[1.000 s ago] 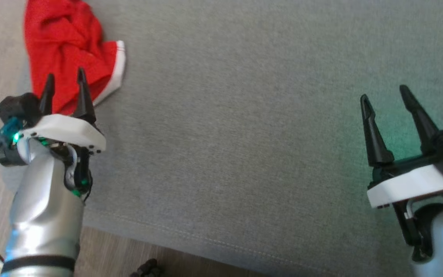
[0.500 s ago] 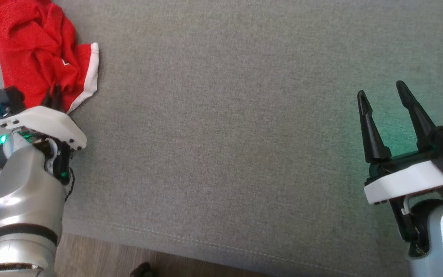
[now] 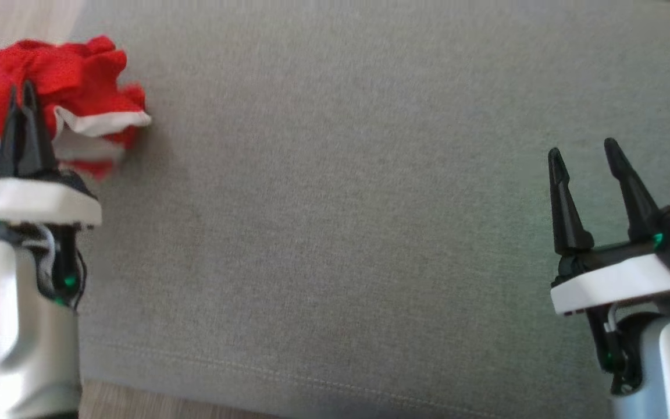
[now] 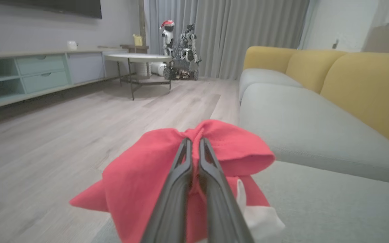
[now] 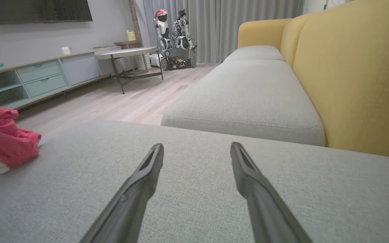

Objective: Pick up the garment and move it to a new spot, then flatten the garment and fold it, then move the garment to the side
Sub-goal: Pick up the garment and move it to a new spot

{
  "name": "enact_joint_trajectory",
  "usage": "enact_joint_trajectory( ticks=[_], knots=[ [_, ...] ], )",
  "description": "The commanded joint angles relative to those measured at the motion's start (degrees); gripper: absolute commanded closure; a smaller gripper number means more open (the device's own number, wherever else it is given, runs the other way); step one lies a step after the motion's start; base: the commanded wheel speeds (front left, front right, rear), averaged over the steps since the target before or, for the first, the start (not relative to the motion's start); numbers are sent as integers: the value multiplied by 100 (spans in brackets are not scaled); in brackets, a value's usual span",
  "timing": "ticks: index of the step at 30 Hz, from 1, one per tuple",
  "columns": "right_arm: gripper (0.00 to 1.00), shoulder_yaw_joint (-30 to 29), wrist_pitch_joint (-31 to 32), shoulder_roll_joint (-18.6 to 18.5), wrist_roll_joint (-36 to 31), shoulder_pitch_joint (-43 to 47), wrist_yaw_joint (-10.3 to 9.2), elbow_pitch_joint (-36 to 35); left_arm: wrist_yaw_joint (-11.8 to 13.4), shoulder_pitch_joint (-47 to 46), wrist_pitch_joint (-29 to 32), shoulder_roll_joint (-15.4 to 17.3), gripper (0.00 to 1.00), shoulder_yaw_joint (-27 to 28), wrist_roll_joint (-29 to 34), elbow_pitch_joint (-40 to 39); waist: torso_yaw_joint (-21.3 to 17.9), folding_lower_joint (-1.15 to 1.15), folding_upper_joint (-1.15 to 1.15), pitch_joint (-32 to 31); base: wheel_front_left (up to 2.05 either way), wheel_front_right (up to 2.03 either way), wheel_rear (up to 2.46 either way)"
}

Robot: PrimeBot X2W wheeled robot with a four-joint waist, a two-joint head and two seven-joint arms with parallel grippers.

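The left hand (image 3: 21,87) pinches the crumpled red white-trimmed garment (image 3: 79,70) at ten o'clock of the grey fabric sofa cushion (image 3: 335,203); the right hand (image 3: 583,147) is spread at four o'clock.

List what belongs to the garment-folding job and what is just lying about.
Job in hand:
red garment; left jaws, shut on it; right jaws, open; grey sofa seat.

Lying about:
round table; sideboard; robot figure in a Santa hat; white mug; wall TV.
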Motion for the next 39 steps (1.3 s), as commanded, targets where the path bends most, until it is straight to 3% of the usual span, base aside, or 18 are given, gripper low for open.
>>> enact_joint_trajectory(
  ticks=[1, 8, 20, 32, 39],
  knots=[
    [0, 118, -89, 66, 56, 53, -5, -143, -35, 37, -68, 162, 100, 224, 119, -490, -78, 0, 0, -258, 0, 0, 0],
    [0, 172, -281, 101, 185, 289, -5, 92, -121, 1152, -68, -136, 100, 140, 427, -1828, -444, 0, 0, -735, 0, 0, 0],
    [0, 192, -440, 105, 462, 425, -5, 182, -208, 1954, -67, -275, 100, -414, 529, -2847, -1416, 0, 0, -772, 0, 0, 0],
    [0, 268, -726, 106, 698, 224, -5, 358, -289, 914, -45, -374, 100, -2275, 432, -1936, -2818, 0, 0, -213, 0, 0, 0],
    [0, 314, -919, 106, 845, 153, -5, 545, -291, 428, -59, -369, 100, -3289, 175, -1208, -3294, 0, 0, 44, 0, 0, 0]
  ],
)
